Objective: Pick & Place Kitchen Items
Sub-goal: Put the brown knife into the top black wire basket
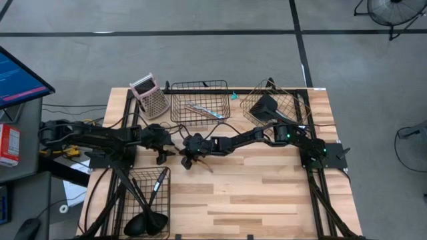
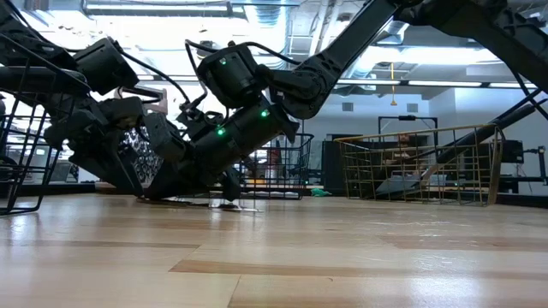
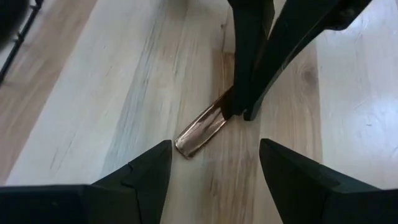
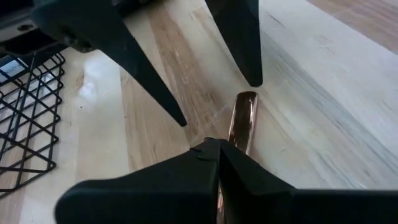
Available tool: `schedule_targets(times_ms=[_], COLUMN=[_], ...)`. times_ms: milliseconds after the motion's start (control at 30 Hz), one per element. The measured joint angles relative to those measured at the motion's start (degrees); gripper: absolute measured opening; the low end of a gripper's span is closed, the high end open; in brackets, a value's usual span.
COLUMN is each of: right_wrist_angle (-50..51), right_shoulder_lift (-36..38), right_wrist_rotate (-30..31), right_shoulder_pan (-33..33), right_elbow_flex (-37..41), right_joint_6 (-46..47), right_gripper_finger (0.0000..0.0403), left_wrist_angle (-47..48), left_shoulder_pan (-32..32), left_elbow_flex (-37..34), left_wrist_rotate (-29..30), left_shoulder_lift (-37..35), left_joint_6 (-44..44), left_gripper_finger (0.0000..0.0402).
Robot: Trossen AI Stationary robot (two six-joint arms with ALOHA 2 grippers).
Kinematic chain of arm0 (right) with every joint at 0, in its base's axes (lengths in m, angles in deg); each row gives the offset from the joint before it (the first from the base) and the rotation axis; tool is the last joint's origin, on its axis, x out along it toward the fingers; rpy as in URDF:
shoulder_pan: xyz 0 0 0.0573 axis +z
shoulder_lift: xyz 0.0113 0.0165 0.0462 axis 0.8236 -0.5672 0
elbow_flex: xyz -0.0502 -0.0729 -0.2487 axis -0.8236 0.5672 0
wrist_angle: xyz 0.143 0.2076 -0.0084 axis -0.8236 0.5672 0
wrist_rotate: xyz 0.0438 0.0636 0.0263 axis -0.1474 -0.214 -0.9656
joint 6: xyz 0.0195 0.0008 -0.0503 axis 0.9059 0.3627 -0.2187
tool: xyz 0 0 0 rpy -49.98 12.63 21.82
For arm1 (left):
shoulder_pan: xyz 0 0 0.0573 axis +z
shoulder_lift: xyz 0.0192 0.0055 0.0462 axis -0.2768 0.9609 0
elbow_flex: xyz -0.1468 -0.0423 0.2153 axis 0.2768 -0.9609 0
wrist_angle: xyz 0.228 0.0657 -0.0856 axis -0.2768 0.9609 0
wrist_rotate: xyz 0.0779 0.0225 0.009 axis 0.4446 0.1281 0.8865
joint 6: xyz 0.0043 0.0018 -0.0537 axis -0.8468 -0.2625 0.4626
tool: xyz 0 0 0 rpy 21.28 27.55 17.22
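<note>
Both arms reach low toward the middle of the wooden table [image 1: 267,193], their grippers meeting just near of the black wire basket [image 1: 199,101] at the far edge. The right arm stretches in from the right side, wrist tipped down, and the right gripper [image 1: 189,160] has its fingers pressed together on a slim copper-coloured utensil [image 3: 202,129] held just above the wood. The left arm comes in from the left, and the left gripper [image 1: 162,156] hangs with its fingers spread apart, holding nothing.

The left wrist view shows what the overhead camera cannot: the rounded free end of the copper piece lies between the left gripper's spread fingers [image 3: 140,177], not touching either, while the right gripper's closed tips pinch it farther along. The right wrist view gives the reverse angle, with the copper piece running out from under its own closed fingers [image 4: 211,162] toward the open pair beyond. The table-level view shows both wrists tilted steeply down to the surface.

From above, a copper wire basket [image 1: 270,107] at the far right holds a black spatula [image 1: 265,107], a black basket [image 1: 148,190] at the near left holds dark ladles [image 1: 145,223], and a grater [image 1: 151,97] stands at the far left.
</note>
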State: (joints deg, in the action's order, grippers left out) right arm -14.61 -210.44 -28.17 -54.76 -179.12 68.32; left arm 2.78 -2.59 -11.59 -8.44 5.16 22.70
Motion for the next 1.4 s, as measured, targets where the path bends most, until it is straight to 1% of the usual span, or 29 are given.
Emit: schedule_targets(times_ms=[267, 433, 533, 733, 867, 967, 1267, 1367, 1400], right_wrist_angle=[1.0, 1.2, 1.3, 0.9, 0.8, 1.1, 4.0, 4.3, 6.0], right_shoulder_lift=[0.0, 0.1, 0.1, 0.1, 0.7, 1.6, 5.9, 7.5, 8.4], right_wrist_rotate=[-0.3, -0.5, -0.6, -0.7, -1.9, -1.9, -1.9, -1.6, -1.6], right_shoulder_pan=[1.5, 1.9, 1.8, 1.8, 2.2, 2.8, 3.5, 3.9, 4.1], right_elbow_flex=[-0.1, -0.1, -0.1, -0.1, 0.0, 0.0, 0.0, -0.2, -0.1], right_joint_6=[-2.5, -2.6, -2.6, -3.1, -3.3, -4.7, -7.4, -8.6, -8.7], right_gripper_finger=[0.0, 0.0, 0.0, 0.0, 0.0, 0.0, 0.0, 0.0, 0.0], left_wrist_angle=[-2.7, -3.6, -3.8, -5.1, -6.0, -6.8, -10.3, -12.8, -13.9], left_shoulder_pan=[0.0, -0.7, -2.0, -4.4, -4.4, -4.4, -4.4, -4.3, -4.3], left_elbow_flex=[0.0, 0.0, 0.0, 0.0, 0.0, 0.0, 0.0, 0.0, 0.0], left_wrist_rotate=[1.4, 1.4, 0.2, 0.0, 2.4, 2.7, 1.7, 0.6, 0.3], left_shoulder_lift=[0.3, 0.3, 0.4, 3.1, 5.4, 6.4, 10.3, 12.3, 13.0], left_joint_6=[-2.3, -3.4, -3.4, -6.3, -7.0, -8.2, -9.8, -12.1, -12.6], left_gripper_finger=[0.0227, 0.0227, 0.0227, 0.0227, 0.0227, 0.0227, 0.0227, 0.0221, 0.0217])
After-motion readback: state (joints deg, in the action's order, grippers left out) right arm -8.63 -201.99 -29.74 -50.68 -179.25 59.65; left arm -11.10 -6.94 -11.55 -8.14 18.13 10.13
